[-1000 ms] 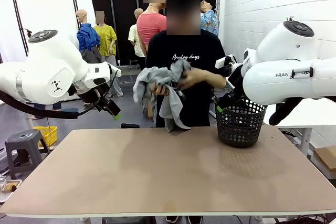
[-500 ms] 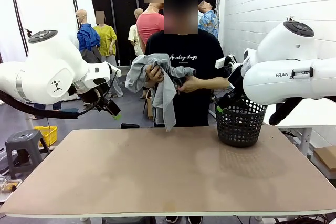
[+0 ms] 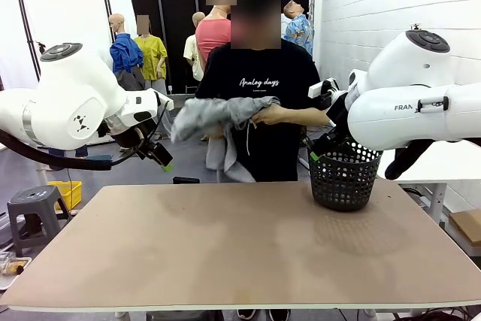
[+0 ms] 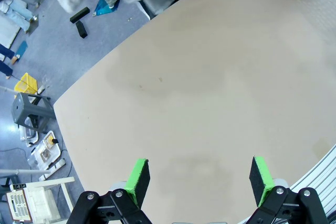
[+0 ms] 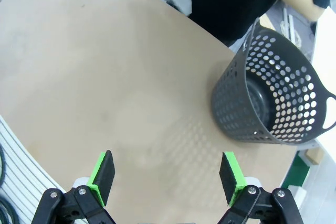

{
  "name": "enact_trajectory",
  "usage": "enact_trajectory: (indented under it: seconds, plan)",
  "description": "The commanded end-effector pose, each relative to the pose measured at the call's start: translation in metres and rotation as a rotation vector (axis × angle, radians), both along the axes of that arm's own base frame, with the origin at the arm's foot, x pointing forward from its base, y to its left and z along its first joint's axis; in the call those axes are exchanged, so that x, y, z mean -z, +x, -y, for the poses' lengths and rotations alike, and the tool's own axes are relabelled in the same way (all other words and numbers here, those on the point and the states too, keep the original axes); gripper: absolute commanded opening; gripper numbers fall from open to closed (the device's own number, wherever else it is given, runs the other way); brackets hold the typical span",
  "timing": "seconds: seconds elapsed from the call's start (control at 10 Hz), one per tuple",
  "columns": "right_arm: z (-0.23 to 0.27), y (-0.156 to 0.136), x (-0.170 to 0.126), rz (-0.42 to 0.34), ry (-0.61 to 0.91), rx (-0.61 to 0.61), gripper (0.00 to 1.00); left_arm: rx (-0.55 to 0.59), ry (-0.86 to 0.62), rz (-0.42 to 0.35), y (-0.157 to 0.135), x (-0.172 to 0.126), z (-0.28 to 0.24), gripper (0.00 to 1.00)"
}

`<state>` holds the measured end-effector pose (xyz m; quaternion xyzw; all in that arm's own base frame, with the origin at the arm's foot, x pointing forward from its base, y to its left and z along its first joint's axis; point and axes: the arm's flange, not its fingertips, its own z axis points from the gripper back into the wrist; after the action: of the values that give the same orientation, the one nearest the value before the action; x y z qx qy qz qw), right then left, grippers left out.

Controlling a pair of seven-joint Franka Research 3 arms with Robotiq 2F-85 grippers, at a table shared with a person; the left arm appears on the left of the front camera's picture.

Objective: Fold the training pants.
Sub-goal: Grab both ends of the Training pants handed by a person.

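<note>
The left gripper (image 4: 200, 174) hangs with its two green-padded fingers spread wide and nothing between them. Looking down along them, there is just brown tabletop underneath. Seen from the front, that gripper sits up in the air near the table's far left corner, tipped down and inward. It ends a white left arm (image 3: 71, 99) that comes in from the side with its big joint raised high.

The right gripper (image 5: 167, 174) is much the same: fingers wide apart, holding nothing, aimed down at the table (image 3: 240, 253). It is poised in the air on the near side of the black mesh basket (image 3: 344, 182), well clear of it. The bulky right arm (image 3: 409, 99) is drawn back toward the table's right side. The basket stands upright on the far right part of the table.

The training pants (image 3: 214, 114) are off the table altogether, with the person standing at the far side. One hand (image 3: 259, 116) grips the grey cloth at chest height, its forearm (image 3: 301, 118) held level across the body. The other hand is buried in the fabric and I can't make it out. The pants are bunched in a band across the person's front, with a loose part hanging down behind the table's far edge.
</note>
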<state>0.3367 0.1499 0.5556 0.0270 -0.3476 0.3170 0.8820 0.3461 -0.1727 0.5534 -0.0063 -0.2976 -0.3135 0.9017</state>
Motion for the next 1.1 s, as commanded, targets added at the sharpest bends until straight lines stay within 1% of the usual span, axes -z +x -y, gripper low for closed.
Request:
enact_trajectory:
  seconds: [0.0,1.0]
  plan:
    - [0.0001,0.0001,0.0,0.0,0.0,0.0,1.0,0.004,0.002,-0.001,0.0004,0.0007,-0.0016,1.0]
    - [0.0001,0.0001,0.0,0.0,0.0,0.0,1.0,0.004,0.002,-0.001,0.0004,0.0007,-0.0016,1.0]
